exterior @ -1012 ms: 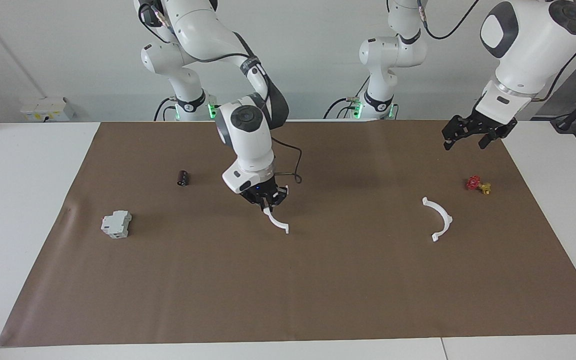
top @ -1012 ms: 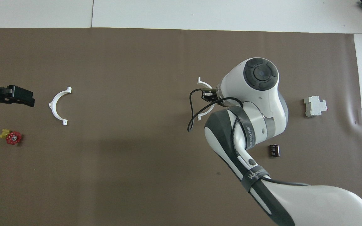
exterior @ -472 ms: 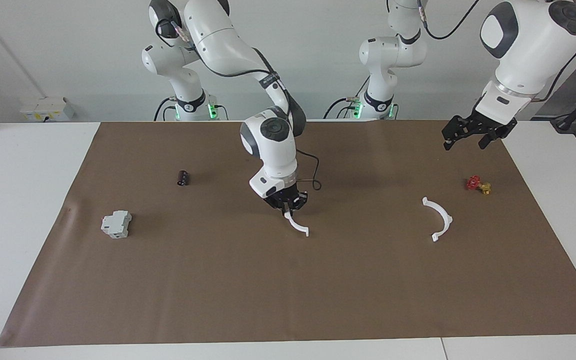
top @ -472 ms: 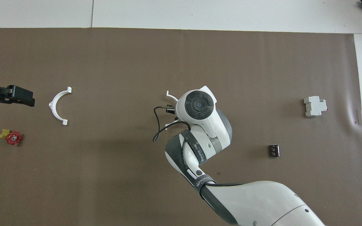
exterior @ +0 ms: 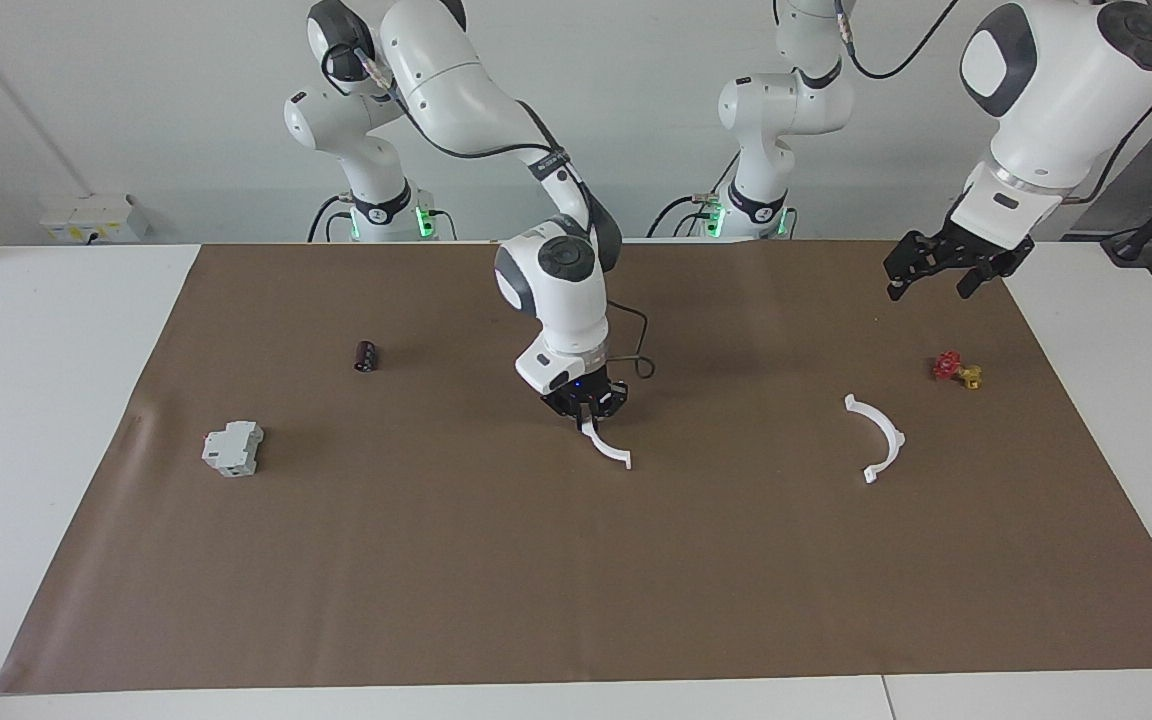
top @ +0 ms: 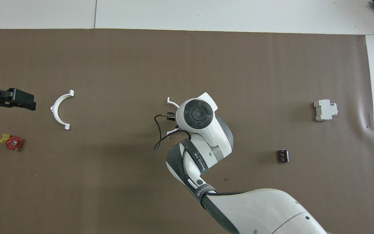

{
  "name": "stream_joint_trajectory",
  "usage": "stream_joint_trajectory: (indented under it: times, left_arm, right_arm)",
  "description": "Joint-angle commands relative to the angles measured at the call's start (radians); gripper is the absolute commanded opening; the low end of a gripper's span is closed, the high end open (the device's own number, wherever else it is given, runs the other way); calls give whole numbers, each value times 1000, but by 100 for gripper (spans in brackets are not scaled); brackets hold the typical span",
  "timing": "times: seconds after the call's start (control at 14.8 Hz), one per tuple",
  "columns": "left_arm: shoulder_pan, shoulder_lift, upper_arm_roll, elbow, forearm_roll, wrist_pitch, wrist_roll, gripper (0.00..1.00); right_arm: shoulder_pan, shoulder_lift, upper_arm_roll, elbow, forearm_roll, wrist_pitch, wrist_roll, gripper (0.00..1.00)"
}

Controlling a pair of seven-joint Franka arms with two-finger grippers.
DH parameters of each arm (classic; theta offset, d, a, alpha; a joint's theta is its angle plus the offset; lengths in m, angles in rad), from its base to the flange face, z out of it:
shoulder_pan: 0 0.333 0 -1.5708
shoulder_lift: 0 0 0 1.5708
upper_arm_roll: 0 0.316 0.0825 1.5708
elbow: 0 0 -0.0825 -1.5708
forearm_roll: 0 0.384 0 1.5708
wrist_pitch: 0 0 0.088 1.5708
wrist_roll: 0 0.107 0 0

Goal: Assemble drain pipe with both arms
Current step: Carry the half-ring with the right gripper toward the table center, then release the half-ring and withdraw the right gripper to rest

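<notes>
One pipe half [exterior: 608, 446] mid-mat, the other half [exterior: 879, 437] toward the left arm's end, near the valve [exterior: 956, 370].

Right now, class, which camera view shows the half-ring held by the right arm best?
The facing view: the half-ring hangs with its near half in sight below the right end effector. In the overhead view the arm covers its middle; only the ends show.
</notes>
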Motion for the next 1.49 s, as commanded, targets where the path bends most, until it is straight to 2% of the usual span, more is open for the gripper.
stream_joint_trajectory:
  times: [0.0, 0.2, 0.27, 0.34, 0.4, 0.61, 0.81, 1.22, 1.42]
  left_arm:
    - [11, -10, -11, -12, 18, 2, -8, 100]
    - [11, -10, -11, -12, 18, 4, -8, 100]
    - [11, -10, -11, -12, 18, 4, -8, 100]
    - [11, -10, -11, -12, 18, 4, -8, 100]
    - [11, -10, -11, -13, 18, 5, -8, 100]
    - [11, -9, -11, -13, 18, 7, -8, 100]
    - [11, -9, -11, -13, 18, 7, -4, 100]
    - [63, 23, -4, -30, 19, 57, 87, 100]
    - [70, 36, 2, -105, 19, 160, 87, 100]
  right_arm:
    - [13, 11, -3, 4, -25, 13, 28, 0]
    - [15, 11, -3, -5, -25, 33, 26, 0]
    - [13, 11, -5, -5, -25, 32, 28, 46]
    - [15, 11, -5, -3, -25, 27, 28, 97]
    - [15, 9, -5, 3, -26, 18, 28, 100]
    - [15, -9, -6, 14, -26, -22, 26, 100]
    - [-19, -116, -18, 14, -34, -129, 2, 100]
    - [-227, -278, -19, 12, -34, -270, -191, 100]
    - [-342, -328, -19, 12, -38, -330, -313, 100]
